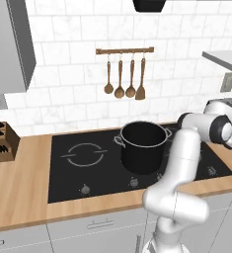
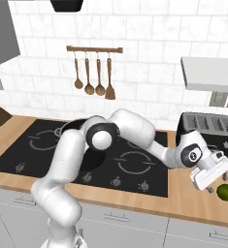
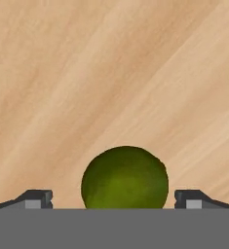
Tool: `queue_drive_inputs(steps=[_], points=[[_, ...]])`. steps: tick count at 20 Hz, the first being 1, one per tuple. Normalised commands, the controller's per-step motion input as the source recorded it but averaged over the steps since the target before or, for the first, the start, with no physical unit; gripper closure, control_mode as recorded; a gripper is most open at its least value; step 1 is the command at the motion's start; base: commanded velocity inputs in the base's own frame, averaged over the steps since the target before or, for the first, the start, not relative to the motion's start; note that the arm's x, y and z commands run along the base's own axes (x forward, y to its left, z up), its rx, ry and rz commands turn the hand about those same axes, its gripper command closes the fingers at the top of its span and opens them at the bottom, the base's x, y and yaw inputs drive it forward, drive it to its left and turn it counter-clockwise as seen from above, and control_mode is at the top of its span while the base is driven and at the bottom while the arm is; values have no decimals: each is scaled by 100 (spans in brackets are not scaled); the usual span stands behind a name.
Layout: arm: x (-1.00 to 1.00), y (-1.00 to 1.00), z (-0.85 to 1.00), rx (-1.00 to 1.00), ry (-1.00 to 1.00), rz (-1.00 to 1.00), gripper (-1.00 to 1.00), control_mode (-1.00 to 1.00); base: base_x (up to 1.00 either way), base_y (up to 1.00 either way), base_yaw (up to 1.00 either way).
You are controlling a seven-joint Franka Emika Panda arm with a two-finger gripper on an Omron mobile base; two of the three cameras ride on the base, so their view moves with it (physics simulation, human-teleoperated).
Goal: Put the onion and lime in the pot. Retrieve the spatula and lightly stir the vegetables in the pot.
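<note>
One lime (image 3: 124,177) on wooden counter (image 3: 111,73), centred between two fingertips (image 3: 38,198) of gripper (image 2: 217,181), gap each side; jaws spread wide, holding nothing. One black pot (image 1: 142,146) on cooktop (image 1: 88,163), well apart from hand. Four utensils (image 1: 124,79) hang on wall rail.

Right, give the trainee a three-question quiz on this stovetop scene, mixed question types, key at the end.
1. True or false: the round green lime lies on the wooden counter.
2. The two-finger gripper is: A open, a finger on each side of the lime; B shut on the lime.
3. What hangs on the wall rail behind the tall black cylindrical pot?

Key: 1 true; 2 A; 3 wooden utensils.
</note>
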Motion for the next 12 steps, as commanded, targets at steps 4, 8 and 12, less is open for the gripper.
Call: queue_drive_inputs(steps=[4, 8, 12], points=[[0, -2, -31, 0, 0, 0, -100, -100, 0, 0, 0], [0, -9, -20, 0, 0, 0, -100, -100, 0, 0, 0], [0, -21, -14, 0, 0, 0, -100, -100, 0, 0, 0]])
